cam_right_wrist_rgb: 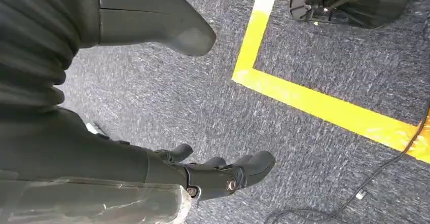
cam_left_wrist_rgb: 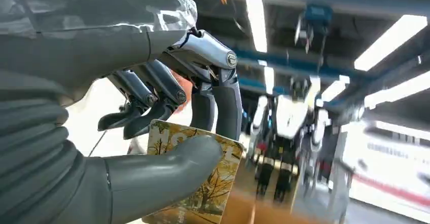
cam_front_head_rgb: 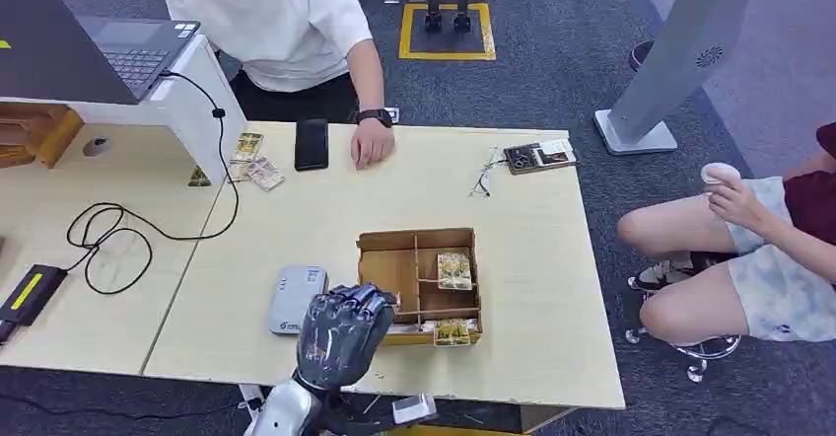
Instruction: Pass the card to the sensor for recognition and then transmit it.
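L hand (cam_left_wrist_rgb: 167, 133) pinches glossy rectangular card (cam_left_wrist_rgb: 203, 183) btwn thick grey thumb & dark fingers; R hand (cam_right_wrist_rgb: 203, 176) empty, fingers apart, over speckled carpet (cam_right_wrist_rgb: 329, 57).

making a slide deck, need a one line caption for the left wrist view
Left hand pinching a yellow tree-printed card between thumb and fingers, raised above the table.

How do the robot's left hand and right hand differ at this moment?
The left hand is raised above the pale wooden table and pinches a yellow tree-print card under its thumb. The right hand hangs over grey carpet, holding nothing, its fingers loosely apart. Both are dark with grey ribbed covers.
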Controlling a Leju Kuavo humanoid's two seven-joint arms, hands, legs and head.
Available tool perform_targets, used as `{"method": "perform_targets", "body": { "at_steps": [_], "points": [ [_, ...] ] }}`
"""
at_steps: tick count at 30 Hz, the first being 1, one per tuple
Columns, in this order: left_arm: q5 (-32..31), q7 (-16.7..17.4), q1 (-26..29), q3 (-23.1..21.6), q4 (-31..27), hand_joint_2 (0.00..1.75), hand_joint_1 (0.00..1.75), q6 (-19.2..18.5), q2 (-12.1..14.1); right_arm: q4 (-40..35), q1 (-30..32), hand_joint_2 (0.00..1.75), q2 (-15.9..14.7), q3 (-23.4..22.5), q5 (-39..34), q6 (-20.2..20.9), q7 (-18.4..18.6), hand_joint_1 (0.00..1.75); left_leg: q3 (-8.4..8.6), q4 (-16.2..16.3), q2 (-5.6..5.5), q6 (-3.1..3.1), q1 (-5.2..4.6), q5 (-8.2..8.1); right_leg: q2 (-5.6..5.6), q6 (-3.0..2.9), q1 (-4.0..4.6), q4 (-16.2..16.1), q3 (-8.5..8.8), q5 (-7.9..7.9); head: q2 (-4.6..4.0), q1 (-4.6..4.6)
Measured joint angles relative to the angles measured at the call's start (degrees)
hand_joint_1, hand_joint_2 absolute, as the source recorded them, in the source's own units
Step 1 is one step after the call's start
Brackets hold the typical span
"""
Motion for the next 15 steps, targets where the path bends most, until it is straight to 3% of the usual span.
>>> {"method": "perform_targets", "body": {
  "at_steps": [4,7,11,15],
  "points": [
    [1.6,-6.3,0.8,6.4,-3.2,1.75,1.75,0.0,-2.5,0.0,0.1,1.75,0.0,0.0,0.0,-0.2,0.1,0.00,0.07,0.0,0.03,0.00,0.00,0.00,0.07,-0.02,0.00,0.0,0.00,0.01,0.00,-0.02],
    [2.6,-6.7,1.3,9.7,-4.4,1.75,1.75,0.0,-2.9,0.0,0.1,1.75,0.0,0.0,0.1,-0.3,0.2,0.00,0.07,0.0,0.05,0.00,0.01,0.00,0.06,-0.02,0.00,0.0,-0.01,0.01,0.00,-0.04],
    [0.7,-2.3,0.9,11.6,-4.4,1.75,1.75,0.0,-2.9,0.0,0.1,1.75,0.0,0.1,0.2,-0.3,0.1,0.00,0.06,0.0,0.05,-0.01,0.01,0.00,0.06,-0.02,0.01,0.0,-0.01,0.01,0.00,-0.02],
    [-0.6,6.4,-2.0,11.6,-3.0,1.75,1.75,0.0,-2.5,0.0,0.1,1.75,0.0,0.3,1.0,-0.2,0.1,0.00,0.05,0.0,0.02,0.01,0.00,0.02,0.01,0.00,0.00,0.0,0.02,0.03,0.00,-0.02]
  ]
}}
